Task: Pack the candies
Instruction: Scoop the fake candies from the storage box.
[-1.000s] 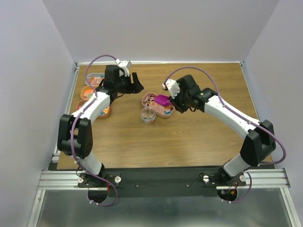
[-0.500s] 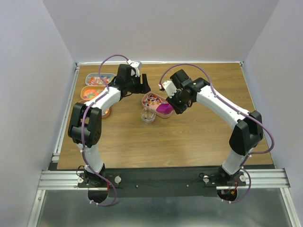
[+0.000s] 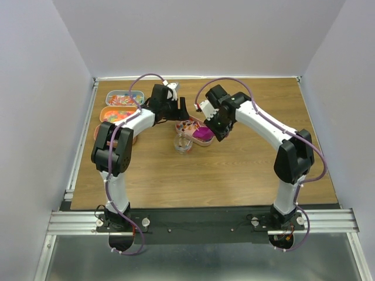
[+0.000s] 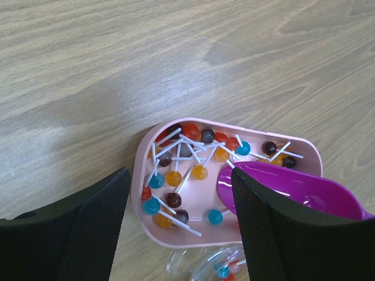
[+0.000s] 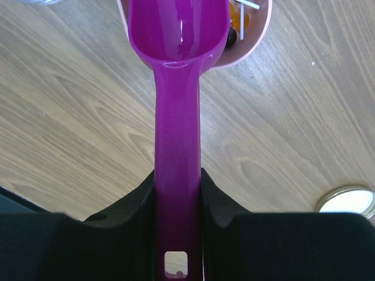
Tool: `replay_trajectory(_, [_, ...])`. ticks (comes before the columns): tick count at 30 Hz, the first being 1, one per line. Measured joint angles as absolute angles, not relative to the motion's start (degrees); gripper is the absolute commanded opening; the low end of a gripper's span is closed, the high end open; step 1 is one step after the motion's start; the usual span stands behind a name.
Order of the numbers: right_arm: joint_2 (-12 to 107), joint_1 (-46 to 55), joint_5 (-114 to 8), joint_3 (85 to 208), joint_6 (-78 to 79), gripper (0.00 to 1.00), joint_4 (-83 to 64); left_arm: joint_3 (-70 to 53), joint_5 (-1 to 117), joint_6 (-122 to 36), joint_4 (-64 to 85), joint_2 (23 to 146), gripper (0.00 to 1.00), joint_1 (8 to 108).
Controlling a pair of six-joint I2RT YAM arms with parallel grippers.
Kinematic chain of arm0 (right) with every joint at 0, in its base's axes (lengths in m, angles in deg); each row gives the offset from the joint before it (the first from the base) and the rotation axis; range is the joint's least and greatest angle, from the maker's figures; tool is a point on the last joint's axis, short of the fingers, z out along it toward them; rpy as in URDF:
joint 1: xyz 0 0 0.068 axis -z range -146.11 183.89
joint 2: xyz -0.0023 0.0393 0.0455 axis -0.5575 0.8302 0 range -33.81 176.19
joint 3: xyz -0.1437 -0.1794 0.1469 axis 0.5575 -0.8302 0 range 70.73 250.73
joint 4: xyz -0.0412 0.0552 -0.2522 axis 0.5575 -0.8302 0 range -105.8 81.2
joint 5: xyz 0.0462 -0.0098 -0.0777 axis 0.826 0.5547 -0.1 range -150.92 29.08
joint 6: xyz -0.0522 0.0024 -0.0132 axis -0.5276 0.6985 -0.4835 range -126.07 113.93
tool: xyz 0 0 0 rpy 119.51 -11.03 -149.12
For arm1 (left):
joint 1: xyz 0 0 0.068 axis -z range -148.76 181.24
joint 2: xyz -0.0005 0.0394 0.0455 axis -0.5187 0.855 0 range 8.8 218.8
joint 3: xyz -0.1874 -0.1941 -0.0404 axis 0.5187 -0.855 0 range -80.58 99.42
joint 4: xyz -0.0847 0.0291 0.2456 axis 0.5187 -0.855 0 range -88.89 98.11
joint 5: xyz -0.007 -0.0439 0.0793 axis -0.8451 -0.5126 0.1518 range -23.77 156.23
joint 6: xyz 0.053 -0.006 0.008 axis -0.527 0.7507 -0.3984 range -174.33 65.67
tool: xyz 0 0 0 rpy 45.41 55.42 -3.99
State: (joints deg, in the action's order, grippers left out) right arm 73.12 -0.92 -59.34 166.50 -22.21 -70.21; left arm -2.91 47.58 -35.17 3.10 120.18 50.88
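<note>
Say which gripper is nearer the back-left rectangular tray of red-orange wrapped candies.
Left. The left gripper sits right of that tray; the right gripper, gripping the magenta plastic scoop, is farther right.

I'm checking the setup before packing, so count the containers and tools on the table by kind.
Pink lollipop tray: 1
Trays by the left edge: 3, one partly hidden
Clear jar: 1
Magenta scoop: 1
Round lid: 1
Total: 7

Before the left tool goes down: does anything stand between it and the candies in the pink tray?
Partly. The magenta scoop, held by the right tool, covers the tray's right side. The candies on the left side lie bare under the open left tool.
</note>
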Motion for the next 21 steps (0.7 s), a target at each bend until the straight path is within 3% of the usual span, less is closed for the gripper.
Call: replay_trajectory(21, [84.40,-0.92,-59.60,177.93,-18.43,0.01,-74.98,-4.39,42.09,-30.14,9.35,123.06,0.74,51.19])
